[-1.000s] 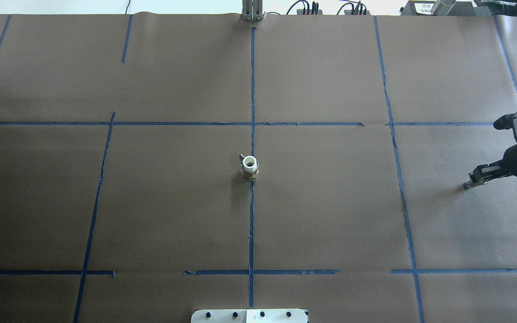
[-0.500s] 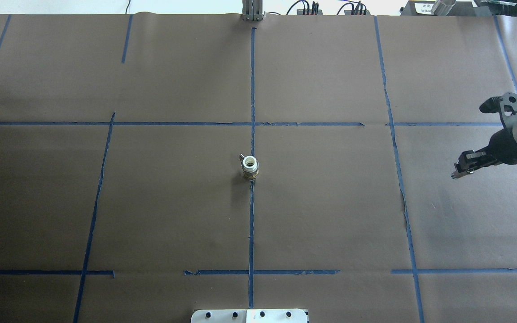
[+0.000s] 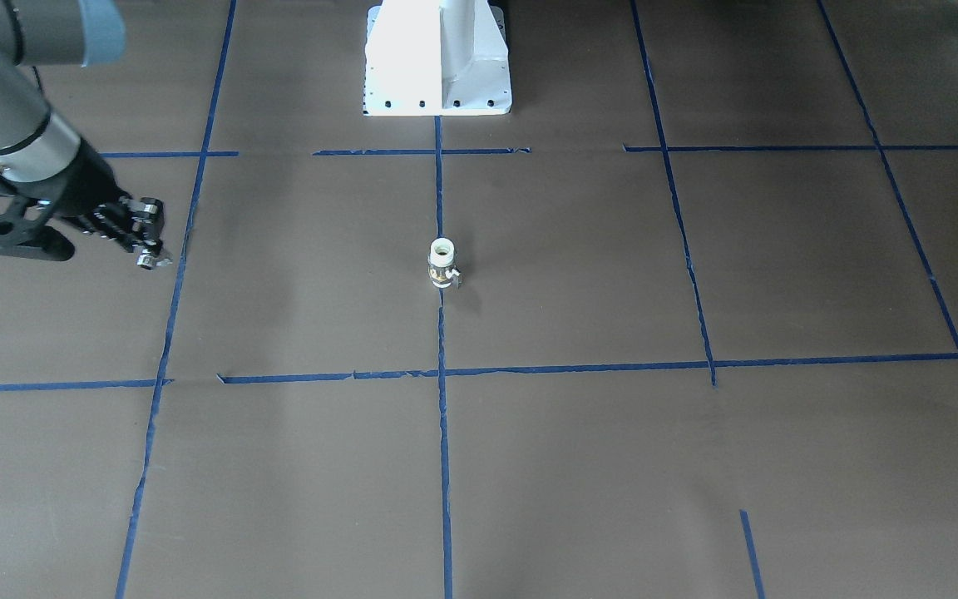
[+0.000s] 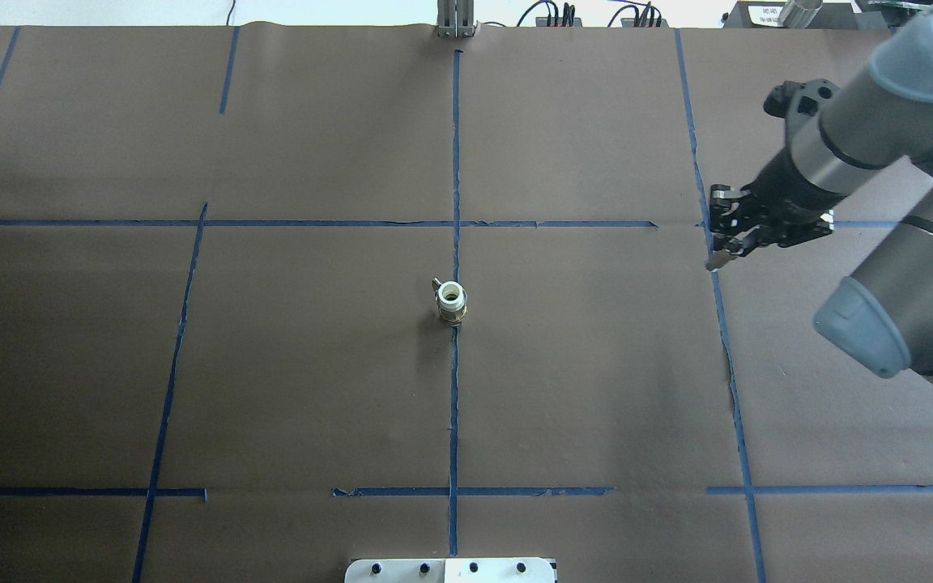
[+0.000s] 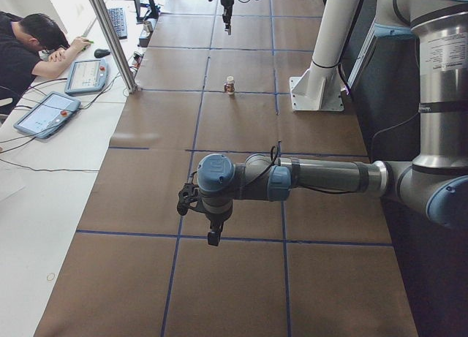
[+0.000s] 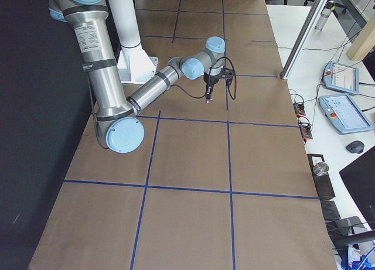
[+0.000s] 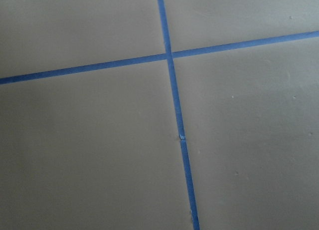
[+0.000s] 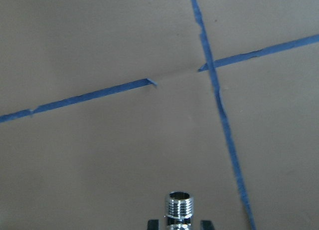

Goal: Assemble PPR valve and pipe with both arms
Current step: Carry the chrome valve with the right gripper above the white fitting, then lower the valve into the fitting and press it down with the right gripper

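Note:
The PPR valve [image 4: 451, 302] stands upright on the brown table at the centre tape line, white end up, its lever to the far left; it also shows in the front view [image 3: 442, 263] and the left view [image 5: 229, 85]. My right gripper [image 4: 719, 253] hovers well right of the valve, shut on the chrome pipe [image 8: 178, 207], whose threaded end sticks out between the black fingers [image 8: 152, 223]. In the front view this gripper [image 3: 148, 254] is at the left. My left gripper [image 5: 213, 235] shows only in the left view, low over the table; whether it is open or shut I cannot tell.
The white pedestal base [image 3: 437, 58] stands at the robot's side of the table. Blue tape lines [image 4: 455, 162] grid the brown cover. A metal post [image 5: 110, 37], tablets and a seated operator [image 5: 29, 52] are beyond the table's far edge.
My right arm has swung in from the table's right edge toward the far side and the centre, carrying the pipe. The valve has not moved.

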Controlling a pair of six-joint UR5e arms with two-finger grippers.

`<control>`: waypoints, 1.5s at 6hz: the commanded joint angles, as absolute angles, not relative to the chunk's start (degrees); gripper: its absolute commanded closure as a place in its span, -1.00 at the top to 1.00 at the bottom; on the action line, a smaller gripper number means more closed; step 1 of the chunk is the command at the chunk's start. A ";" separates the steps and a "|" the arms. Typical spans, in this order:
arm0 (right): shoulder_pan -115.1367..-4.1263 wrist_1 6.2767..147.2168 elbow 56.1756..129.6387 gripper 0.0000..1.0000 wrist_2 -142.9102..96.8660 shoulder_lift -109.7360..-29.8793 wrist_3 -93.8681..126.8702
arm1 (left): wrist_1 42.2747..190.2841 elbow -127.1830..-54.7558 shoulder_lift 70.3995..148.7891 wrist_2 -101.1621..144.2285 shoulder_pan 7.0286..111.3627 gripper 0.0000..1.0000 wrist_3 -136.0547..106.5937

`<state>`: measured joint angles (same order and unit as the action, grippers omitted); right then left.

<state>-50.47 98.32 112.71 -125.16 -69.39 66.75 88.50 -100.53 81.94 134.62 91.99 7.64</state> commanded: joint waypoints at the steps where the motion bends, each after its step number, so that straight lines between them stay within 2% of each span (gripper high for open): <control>1: -44.94 102.04 110.93 -1.00 -122.89 -57.19 88.55 | 88.16 -100.55 81.91 132.63 91.85 1.00 3.97; 2: -41.78 103.69 106.92 -1.00 -119.91 -49.73 96.60 | 88.24 -100.63 81.91 132.63 91.85 1.00 3.61; 3: -39.14 104.93 99.83 -1.00 -114.49 -41.31 103.73 | 88.50 -100.63 82.00 132.80 91.85 1.00 3.52; 5: -34.73 104.94 88.47 -1.00 -109.63 -33.00 108.71 | 88.59 -100.55 82.09 133.15 91.67 1.00 3.25; 9: -32.26 108.89 87.19 -1.00 -109.34 -32.17 109.86 | 88.77 -100.55 82.09 133.33 91.67 1.00 3.25</control>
